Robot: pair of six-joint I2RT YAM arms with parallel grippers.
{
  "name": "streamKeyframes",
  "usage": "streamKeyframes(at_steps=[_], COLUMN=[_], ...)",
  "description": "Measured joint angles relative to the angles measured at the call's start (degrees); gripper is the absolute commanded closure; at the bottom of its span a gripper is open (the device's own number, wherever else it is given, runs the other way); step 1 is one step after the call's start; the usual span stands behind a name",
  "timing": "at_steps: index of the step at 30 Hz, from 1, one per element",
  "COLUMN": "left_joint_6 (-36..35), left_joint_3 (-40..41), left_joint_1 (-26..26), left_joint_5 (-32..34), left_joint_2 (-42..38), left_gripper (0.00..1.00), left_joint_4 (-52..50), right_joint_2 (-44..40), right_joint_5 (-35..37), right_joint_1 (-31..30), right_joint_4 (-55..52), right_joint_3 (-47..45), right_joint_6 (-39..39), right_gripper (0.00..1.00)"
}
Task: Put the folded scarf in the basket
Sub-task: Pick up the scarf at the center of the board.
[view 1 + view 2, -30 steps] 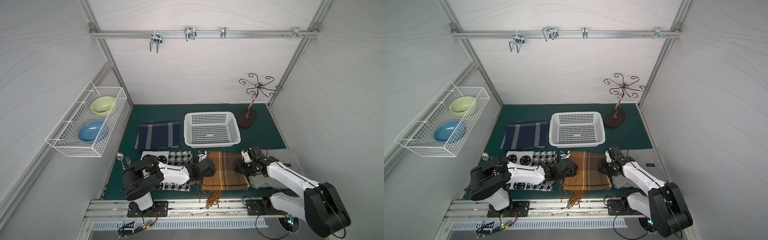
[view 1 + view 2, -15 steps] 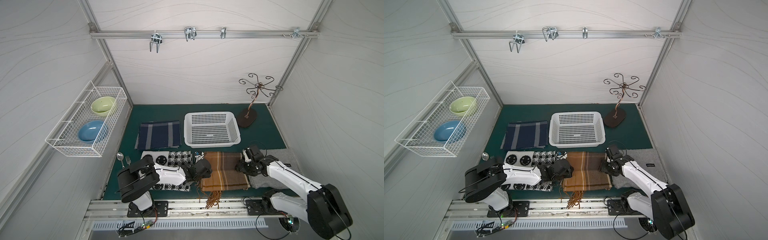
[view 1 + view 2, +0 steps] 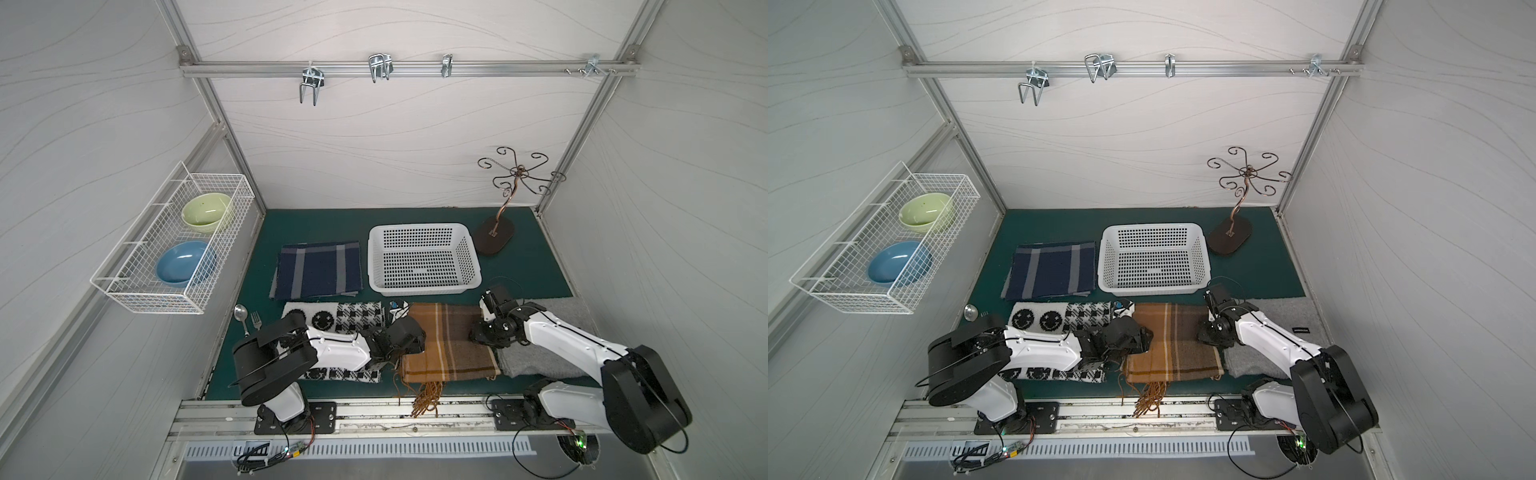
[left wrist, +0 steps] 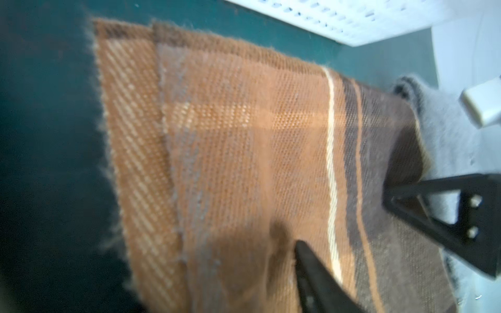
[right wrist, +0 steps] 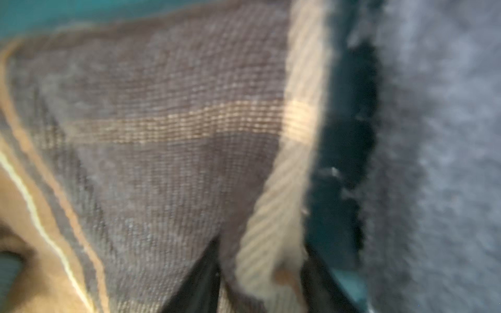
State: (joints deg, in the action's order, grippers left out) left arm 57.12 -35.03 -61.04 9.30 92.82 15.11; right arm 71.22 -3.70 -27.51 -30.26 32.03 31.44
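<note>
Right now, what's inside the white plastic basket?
Nothing: the basket shows only its bare perforated floor in both top views. The brown scarf lies outside it on the mat. Nothing covers the inside.

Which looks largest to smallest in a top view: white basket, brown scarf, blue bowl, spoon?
1. The basket and the brown scarf: look alike, not ranked.
2. The blue bowl, though its raised rack puts it nearer the camera.
3. The spoon.

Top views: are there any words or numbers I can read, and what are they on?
No text reads clearly anywhere.
Black tag on the grey scarf: pale marks, too small to read.
Black-and-white scarf: smiley faces, no letters.
</note>
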Motion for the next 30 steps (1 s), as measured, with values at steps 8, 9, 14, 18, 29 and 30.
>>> streamKeyframes(at_steps=[8, 9, 14, 18, 29, 30], left_joint_6=[-0.72, -0.98, -1.57, -1.64, -2.78, -2.95], left_joint_3=[0.02, 0.02, 0.0, 0.02, -1.66, -1.88], left_joint_1=[0.2, 0.24, 0.24, -0.22, -3.5, -3.5], left_joint_5=[-2.82, -2.93, -3.91, -4.48, -3.74, -3.48], left_joint_2=[1.31, 1.31, 0.26, -2.08, -13.55, -14.58], left_gripper=[1.0, 1.0, 1.0, 1.0, 1.0, 1.0], left_joint_4=[1.29, 1.22, -0.35, -3.28, -13.79, -14.56], right_joint_2=[0.68, 0.5, -3.85, -8.96, -17.75, -18.49], right_joint_5=[-3.08, -3.37, -4.28, -4.87, -8.48, -8.72], right_joint_1=[-0.24, -0.24, -0.24, -0.24, -0.46, -0.52], right_joint_4=[1.31, 1.36, 0.46, -2.14, -7.56, -8.17], right_joint_3=[0.07, 0.07, 0.09, 1.05, 1.44, 1.7], right_joint_6=[-1.4, -1.7, -2.43, -2.99, -2.73, -2.69], right_gripper=[0.98, 1.0, 1.0, 1.0, 1.0, 1.0])
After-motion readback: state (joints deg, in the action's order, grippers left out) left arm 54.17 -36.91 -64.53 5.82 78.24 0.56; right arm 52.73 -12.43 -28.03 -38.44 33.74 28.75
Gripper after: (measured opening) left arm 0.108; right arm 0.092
